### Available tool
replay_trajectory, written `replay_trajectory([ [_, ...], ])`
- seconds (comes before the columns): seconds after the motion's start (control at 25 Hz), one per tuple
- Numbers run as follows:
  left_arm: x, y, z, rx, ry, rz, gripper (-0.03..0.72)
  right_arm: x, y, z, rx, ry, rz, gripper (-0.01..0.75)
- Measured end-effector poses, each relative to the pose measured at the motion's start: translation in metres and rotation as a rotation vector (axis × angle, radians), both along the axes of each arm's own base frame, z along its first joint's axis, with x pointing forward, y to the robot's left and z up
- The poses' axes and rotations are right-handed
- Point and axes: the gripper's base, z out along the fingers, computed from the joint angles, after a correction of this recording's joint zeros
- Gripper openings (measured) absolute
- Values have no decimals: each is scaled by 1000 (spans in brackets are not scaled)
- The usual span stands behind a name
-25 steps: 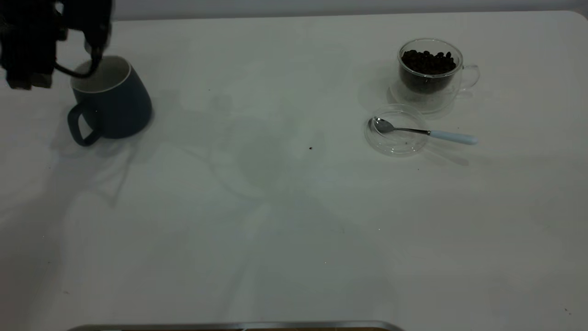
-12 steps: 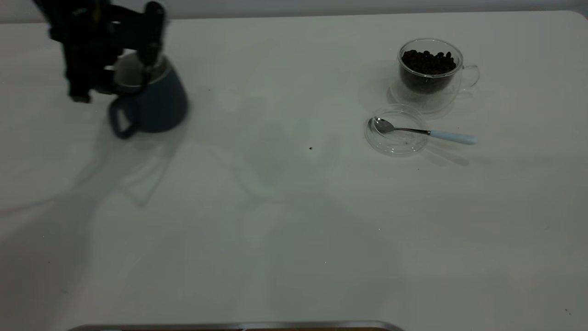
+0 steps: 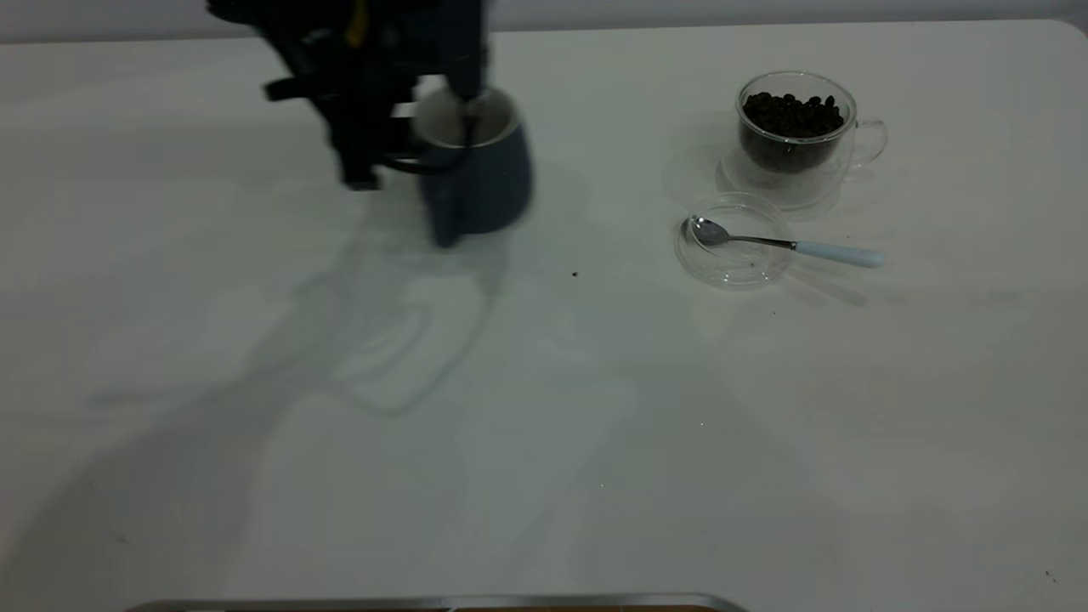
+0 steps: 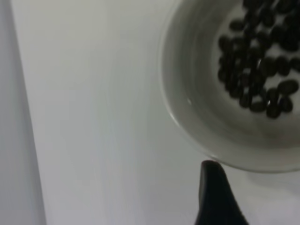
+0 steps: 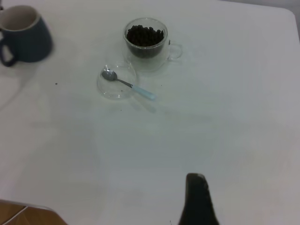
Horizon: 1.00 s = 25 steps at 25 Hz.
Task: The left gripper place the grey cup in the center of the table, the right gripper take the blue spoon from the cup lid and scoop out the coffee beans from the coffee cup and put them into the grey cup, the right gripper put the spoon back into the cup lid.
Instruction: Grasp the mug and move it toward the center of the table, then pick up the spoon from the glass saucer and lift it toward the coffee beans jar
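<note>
While the grey cup point(image 3: 476, 170) is held at its rim by the left gripper point(image 3: 463, 102), jaws clamped across the wall, near the table's point(image 3: 544, 425) far-centre, beans are seen inside it; coffee cup point(image 3: 795, 136), cup lid point(image 3: 733, 259) w/ blue spoon point(image 3: 786, 245) are set well apart; right gripper point(image 5: 197, 199) jaws can't be judged.

grey cup point(image 4: 197, 117): white inside, upper right of frame | coffee beans point(image 4: 258, 70): dark, scattered in it | left gripper fingertip point(image 4: 213, 192): black, bottom centre | table point(image 4: 93, 117): white, left
</note>
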Motion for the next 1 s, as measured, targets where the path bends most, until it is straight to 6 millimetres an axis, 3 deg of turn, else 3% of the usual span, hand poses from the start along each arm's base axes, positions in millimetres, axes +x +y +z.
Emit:
replay_trajectory([
  [0.12, -6, -13, 1, -23, 5, 0, 495, 0, 0, 0, 0, 0, 0, 576],
  [0.24, -8, -10, 15, 5, 8, 58, 495, 0, 0, 0, 0, 0, 0, 576],
  [0.32, -8, -4, 38, 11, 3, 158, 495, 0, 0, 0, 0, 0, 0, 576],
  [0.6, -30, 30, 159, -91, -95, 629, 495, 0, 0, 0, 0, 0, 0, 576],
  [0.72, -50, 48, 201, -94, -118, 777, 495, 0, 0, 0, 0, 0, 0, 576],
  [1.0, -115, 86, 272, -95, -24, 1052, 495, 0, 0, 0, 0, 0, 0, 576],
])
